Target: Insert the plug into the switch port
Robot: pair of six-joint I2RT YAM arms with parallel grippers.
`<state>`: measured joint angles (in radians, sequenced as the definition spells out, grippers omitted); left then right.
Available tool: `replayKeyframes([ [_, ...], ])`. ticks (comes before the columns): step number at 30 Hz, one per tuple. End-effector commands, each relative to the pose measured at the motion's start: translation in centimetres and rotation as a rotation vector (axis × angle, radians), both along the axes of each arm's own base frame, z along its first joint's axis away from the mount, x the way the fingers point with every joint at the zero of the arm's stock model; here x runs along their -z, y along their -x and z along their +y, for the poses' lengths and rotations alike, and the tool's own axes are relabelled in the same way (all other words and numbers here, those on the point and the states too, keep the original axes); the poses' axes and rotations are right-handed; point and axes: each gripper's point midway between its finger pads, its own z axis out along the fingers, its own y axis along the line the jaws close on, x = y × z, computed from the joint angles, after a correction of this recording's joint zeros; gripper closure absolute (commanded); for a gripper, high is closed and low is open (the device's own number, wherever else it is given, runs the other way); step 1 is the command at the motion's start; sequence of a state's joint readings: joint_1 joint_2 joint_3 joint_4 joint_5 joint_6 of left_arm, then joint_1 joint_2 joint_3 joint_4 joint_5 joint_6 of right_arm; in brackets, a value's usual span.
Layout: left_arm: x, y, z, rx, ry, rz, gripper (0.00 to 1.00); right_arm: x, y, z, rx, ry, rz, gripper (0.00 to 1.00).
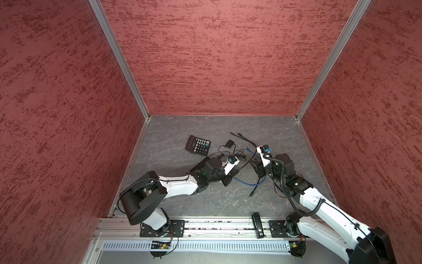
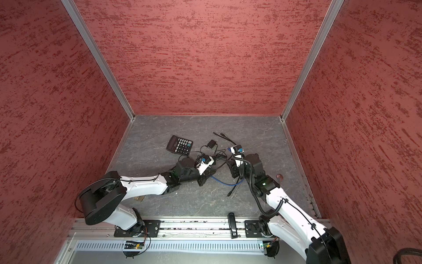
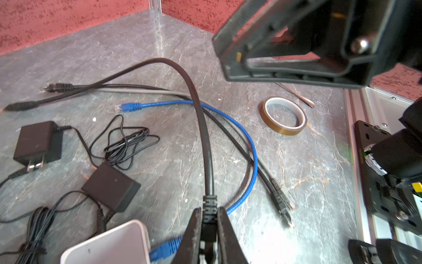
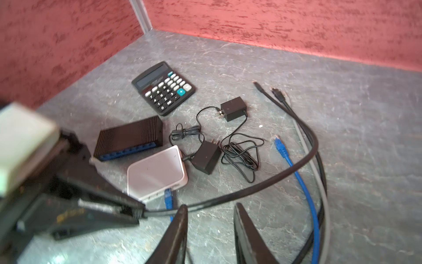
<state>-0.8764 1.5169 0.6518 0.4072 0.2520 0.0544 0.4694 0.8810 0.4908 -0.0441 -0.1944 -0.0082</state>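
Listing item one: plug [image 3: 209, 203], black, with a ribbed moulded boot, pinched in the left gripper [image 3: 209, 211], whose jaws stand narrow and press on the boot's two sides. The contact end is hidden between the fingers. The plug sits just beside the port edge of the white switch box [image 4: 157, 171] and is not in any port. Its thick black cable [image 4: 262, 182] runs out from the fingertips and arcs away from the box in a wide loop over the table [image 4: 342, 118]. Right gripper [image 4: 210, 205]: jaws parted, nothing between them, tips just short of that cable, near the box. Blue plug [image 4: 168, 198]: seated in the box's port edge. Black switch [image 4: 130, 137], with a blue port row: just beside the box. Power adapter [image 4: 206, 157]: just beside the box, its cord entering the box's side. Calculator [image 4: 163, 88]: beyond the black switch, well apart from the box.
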Motion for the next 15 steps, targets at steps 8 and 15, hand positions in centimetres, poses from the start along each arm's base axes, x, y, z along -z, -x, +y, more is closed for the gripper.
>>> replayKeyframes([
  [8,-0.6,1.7,2.0,0.090,-0.066,0.064,0.85,-0.5,2.1,2.3,-0.369,0.262,-0.330,0.66],
  [15,-1.1,2.0,2.7,0.119,-0.051,0.109,0.85,2.0,3.6,3.7,-0.596,0.402,-0.441,0.65],
])
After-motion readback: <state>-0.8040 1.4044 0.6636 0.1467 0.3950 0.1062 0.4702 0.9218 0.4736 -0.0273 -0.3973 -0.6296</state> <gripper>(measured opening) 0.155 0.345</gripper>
